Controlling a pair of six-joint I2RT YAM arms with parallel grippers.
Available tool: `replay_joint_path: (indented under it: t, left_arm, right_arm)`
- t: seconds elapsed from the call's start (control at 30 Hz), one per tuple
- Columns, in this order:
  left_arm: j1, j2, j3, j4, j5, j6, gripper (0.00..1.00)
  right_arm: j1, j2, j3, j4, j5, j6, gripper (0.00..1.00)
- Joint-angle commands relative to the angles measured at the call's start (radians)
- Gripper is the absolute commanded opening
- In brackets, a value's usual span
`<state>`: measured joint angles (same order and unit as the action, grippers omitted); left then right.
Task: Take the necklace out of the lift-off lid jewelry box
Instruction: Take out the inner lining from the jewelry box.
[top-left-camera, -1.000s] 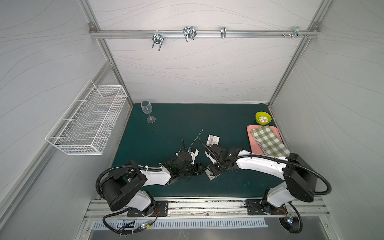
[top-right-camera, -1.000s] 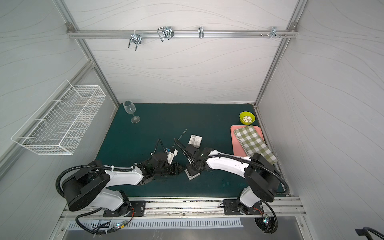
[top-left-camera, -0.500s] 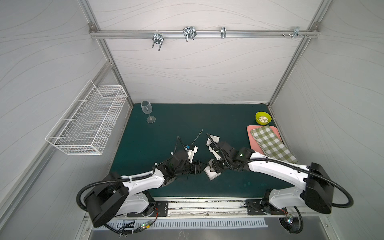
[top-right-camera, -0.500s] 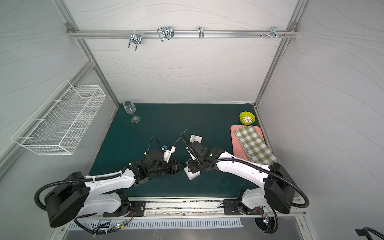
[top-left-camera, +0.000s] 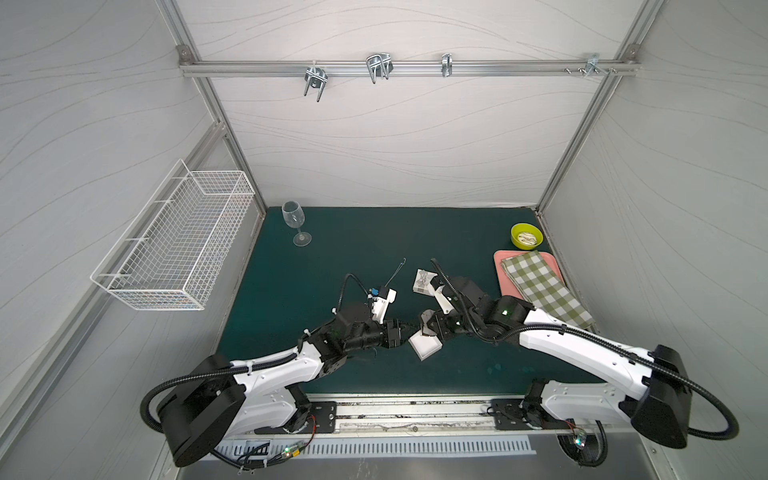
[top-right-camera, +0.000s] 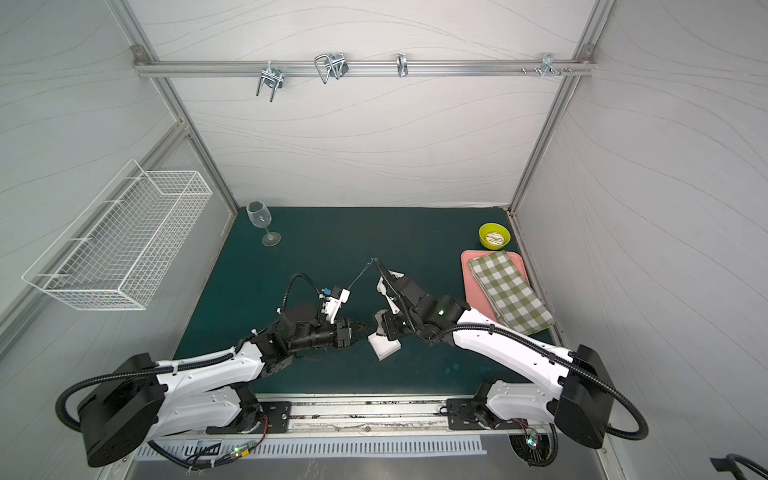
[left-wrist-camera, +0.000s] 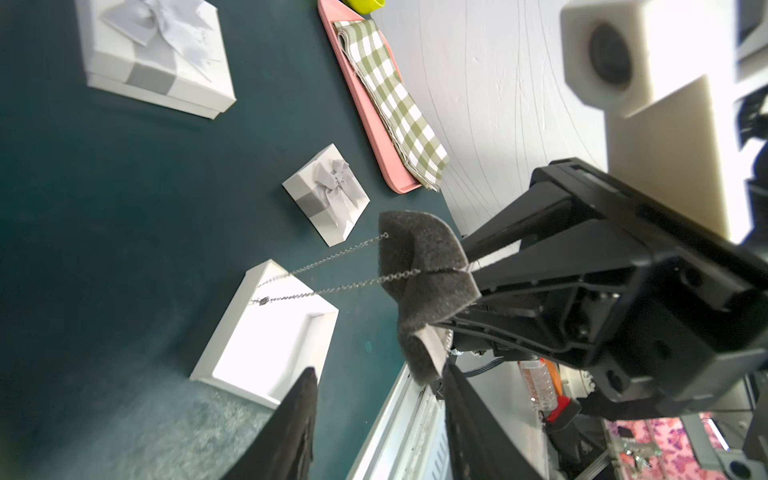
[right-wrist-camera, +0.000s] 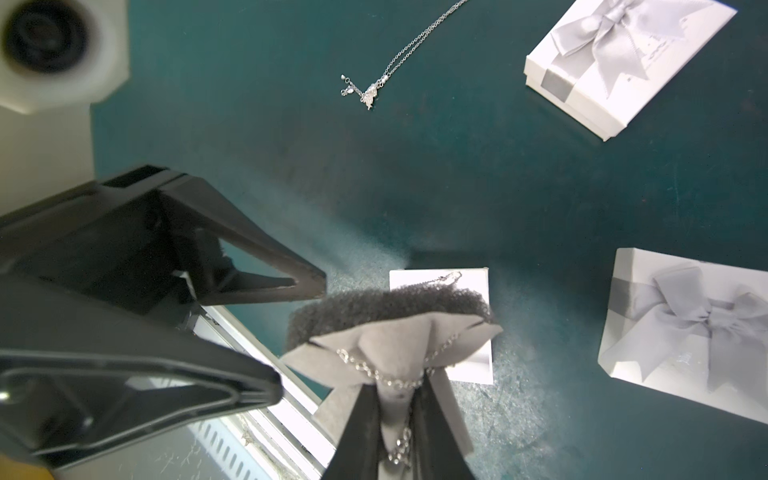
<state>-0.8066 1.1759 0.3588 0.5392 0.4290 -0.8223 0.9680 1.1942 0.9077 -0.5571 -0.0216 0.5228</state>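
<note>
The necklace (left-wrist-camera: 340, 286) is a thin silver chain looped on a crumpled grey foam pad (left-wrist-camera: 419, 266). It's lifted just above the open white box base (left-wrist-camera: 266, 357), with the pendant dangling over the rim. The base sits near the front edge of the mat (left-wrist-camera: 104, 208), bare green beyond it. My right gripper (right-wrist-camera: 395, 386) is clamped on the pad, and my left gripper (left-wrist-camera: 378, 370) is spread wide beside it, gripping nothing.

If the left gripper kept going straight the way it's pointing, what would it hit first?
Probably the foam insert pinched in the right gripper, just ahead of the open left gripper; exact depth is unclear.
</note>
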Motion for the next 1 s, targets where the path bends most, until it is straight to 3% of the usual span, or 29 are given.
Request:
replay_joint_path:
  t: [0.0, 0.23, 0.6, 0.97]
  left_arm:
    - [-0.011, 0.055, 0.008, 0.160, 0.048, -0.064, 0.41]
    - [-0.032, 0.118, 0.009, 0.260, 0.039, -0.090, 0.39]
    - [-0.055, 0.122, 0.003, 0.262, 0.021, -0.090, 0.46]
    - [-0.055, 0.155, 0.013, 0.285, 0.025, -0.097, 0.25]
  right_arm:
    - [-0.005, -0.024, 0.000, -0.009, -0.018, 0.025, 0.16]
    - [-0.006, -0.025, 0.000, -0.008, -0.020, 0.028, 0.16]
    - [-0.018, -0.019, 0.002, 0.000, -0.021, 0.031, 0.17]
    - [-0.021, -0.027, 0.002, 0.002, -0.029, 0.032, 0.17]
